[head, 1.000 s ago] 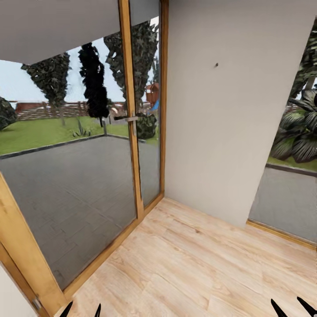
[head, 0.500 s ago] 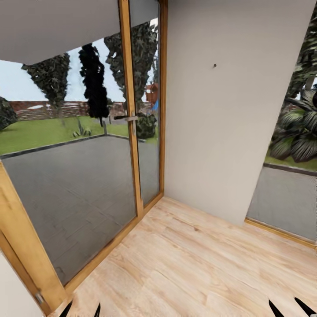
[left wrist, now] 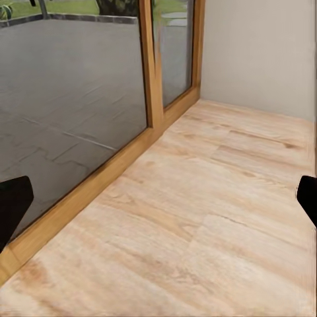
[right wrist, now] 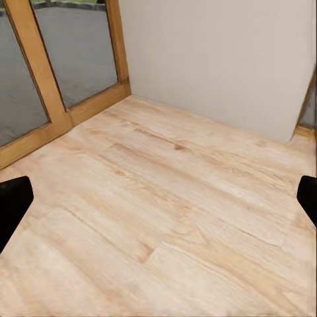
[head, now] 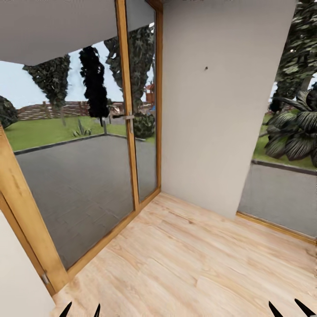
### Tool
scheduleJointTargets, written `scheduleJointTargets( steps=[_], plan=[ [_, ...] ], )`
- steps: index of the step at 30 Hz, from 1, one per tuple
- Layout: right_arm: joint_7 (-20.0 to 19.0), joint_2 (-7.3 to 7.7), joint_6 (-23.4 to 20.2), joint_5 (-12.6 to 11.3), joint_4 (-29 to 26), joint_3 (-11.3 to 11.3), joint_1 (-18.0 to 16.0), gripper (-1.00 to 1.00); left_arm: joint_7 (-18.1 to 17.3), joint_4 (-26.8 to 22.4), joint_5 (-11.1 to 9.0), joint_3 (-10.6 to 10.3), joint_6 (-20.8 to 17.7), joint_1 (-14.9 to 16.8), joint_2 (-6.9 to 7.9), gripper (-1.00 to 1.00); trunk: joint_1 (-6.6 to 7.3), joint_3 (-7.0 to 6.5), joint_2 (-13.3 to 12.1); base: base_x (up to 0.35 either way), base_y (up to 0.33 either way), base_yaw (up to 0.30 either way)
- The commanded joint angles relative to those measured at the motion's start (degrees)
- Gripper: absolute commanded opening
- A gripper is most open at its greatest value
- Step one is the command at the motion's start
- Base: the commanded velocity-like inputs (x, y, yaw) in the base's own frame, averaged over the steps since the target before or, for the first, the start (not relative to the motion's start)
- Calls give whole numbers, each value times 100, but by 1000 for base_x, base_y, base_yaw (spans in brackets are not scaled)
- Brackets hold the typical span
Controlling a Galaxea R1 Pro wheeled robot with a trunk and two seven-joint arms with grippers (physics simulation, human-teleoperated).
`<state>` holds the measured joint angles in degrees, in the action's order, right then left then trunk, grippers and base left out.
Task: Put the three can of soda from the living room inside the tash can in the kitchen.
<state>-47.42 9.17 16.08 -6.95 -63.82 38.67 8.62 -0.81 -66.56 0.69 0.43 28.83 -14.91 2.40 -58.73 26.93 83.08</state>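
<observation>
While the robot faces a room corner, the left gripper (head: 81,310) and right gripper (head: 292,308) hang over bare wood floor (head: 185,259), fingers spread wide, holding nothing, beside glass doors (head: 75,176) and a plain wall (head: 211,110).

Plain matte black throughout, with no markings, screws or cables visible: left tool (head: 81,310) and right tool (head: 287,309) each ending in two slim pointed tips, appearing as blunt dark wedges (left wrist: 13,208) in the wrist views.

Glass door (head: 79,176) left of wall (head: 215,110)
</observation>
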Motion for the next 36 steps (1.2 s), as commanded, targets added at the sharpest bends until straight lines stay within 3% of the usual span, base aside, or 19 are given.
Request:
scheduleJointTargets(
  steps=[1, 19, 36],
  plan=[
    [26, -1, 0, 0, 5, 0, 1, 100, 1, 1, 2, 0, 0, -1, -1, 100, 0, 0, 0, -301, -158, 0],
    [83, -2, 0, 57, 27, -9, 1, 100, 10, 11, 11, -26, -35, 5, -20, 100, 0, 0, 0, -260, -208, 0],
    [76, -3, 9, 86, 28, -9, -1, 100, 10, 20, 19, -42, -36, 24, -20, 100, 0, 0, 0, -21, -300, 0]
  ],
)
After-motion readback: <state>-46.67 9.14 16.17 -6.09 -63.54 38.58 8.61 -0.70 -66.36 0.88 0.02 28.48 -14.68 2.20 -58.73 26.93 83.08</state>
